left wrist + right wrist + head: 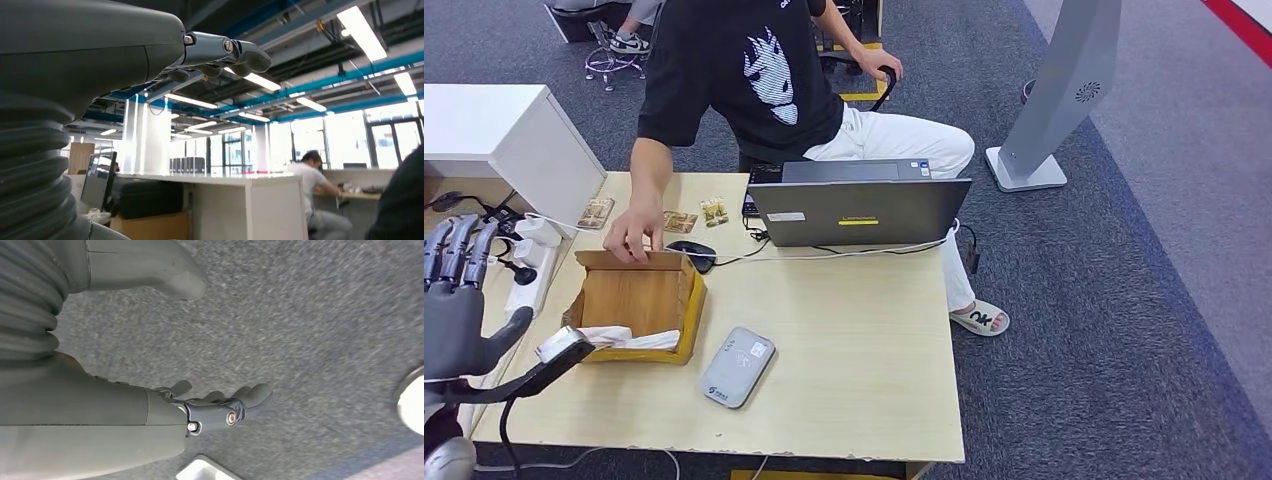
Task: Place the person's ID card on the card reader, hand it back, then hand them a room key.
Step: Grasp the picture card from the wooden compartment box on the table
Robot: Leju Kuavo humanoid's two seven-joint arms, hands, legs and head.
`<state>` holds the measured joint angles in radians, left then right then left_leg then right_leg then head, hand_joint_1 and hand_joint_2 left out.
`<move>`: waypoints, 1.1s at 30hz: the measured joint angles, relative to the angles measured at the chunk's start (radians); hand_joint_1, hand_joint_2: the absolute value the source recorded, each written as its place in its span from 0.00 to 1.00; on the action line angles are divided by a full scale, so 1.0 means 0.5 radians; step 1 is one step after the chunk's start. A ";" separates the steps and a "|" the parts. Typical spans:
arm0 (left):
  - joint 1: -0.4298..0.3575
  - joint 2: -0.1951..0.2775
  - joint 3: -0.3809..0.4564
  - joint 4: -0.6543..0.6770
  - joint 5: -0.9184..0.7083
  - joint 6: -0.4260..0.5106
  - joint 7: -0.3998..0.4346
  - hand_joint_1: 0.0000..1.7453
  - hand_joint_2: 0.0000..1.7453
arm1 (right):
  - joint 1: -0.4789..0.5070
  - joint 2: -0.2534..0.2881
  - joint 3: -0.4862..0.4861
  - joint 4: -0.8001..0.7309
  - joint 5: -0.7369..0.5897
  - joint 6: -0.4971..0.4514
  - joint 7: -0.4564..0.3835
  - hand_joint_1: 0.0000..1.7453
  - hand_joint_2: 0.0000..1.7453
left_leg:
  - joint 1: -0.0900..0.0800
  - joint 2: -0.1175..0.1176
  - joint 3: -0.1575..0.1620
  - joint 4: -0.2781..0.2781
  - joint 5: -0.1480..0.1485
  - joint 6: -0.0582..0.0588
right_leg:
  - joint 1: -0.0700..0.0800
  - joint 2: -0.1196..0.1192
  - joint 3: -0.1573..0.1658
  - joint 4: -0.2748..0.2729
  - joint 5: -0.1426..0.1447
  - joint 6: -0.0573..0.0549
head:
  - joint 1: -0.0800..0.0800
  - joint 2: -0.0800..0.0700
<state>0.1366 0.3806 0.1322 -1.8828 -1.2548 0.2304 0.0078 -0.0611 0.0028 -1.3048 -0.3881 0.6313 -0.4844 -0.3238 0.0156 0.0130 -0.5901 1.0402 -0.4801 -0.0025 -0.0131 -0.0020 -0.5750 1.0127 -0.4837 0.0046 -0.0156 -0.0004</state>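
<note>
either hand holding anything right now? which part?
Nothing held. The left hand is raised beside the table, fingers apart and empty; the right hand hangs over the carpet, also empty.

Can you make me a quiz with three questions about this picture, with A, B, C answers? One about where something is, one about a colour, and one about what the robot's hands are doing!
1. Where is the grey card reader?
A. On the table to the right of the wooden box
B. On top of the laptop
C. On the carpet

2. What colour is the person's T-shirt?
A. White
B. Red
C. Black

3. What is the robot's left hand doing?
A. Holding a card
B. Raised beside the table, fingers apart, holding nothing
C. Pressing on the laptop

Answers:
1 A: the reader lies flat on the table, just to the right of the box.
2 C: the shirt is black with a white print.
3 B: its fingers are spread and hold nothing; the right hand is empty too, over the carpet.
</note>
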 joint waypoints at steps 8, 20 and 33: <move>0.458 0.096 0.095 -0.317 0.158 -0.230 0.058 0.00 1.00 | 0.019 0.080 -0.046 -0.024 0.023 -0.038 0.054 0.00 1.00 | 0.001 -0.001 -0.001 -0.001 -0.006 -0.001 | 0.000 -0.001 0.000 0.000 -0.006 0.001 | 0.000 0.000; 0.669 0.049 0.499 -0.413 0.215 -0.554 0.047 0.00 1.00 | 0.019 0.105 -0.085 -0.027 0.062 -0.064 0.086 0.00 1.00 | 0.001 -0.007 0.001 -0.001 -0.007 -0.001 | 0.000 -0.008 0.005 0.000 -0.008 0.000 | -0.002 0.000; 0.692 0.004 0.583 -0.427 0.197 -0.603 0.046 0.00 1.00 | 0.019 0.120 -0.088 -0.030 0.079 -0.064 0.088 0.00 1.00 | 0.001 -0.008 0.001 -0.001 -0.007 -0.001 | 0.000 -0.009 0.005 0.000 -0.008 0.000 | -0.002 0.000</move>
<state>0.4825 0.3826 0.4236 -2.0961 -1.1563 -0.0710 0.0306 -0.0518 0.0626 -1.3485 -0.4032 0.6706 -0.5161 -0.2796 0.0162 0.0089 -0.5895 1.0398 -0.4836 -0.0029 -0.0128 -0.0063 -0.5727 1.0126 -0.4876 0.0046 -0.0166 -0.0004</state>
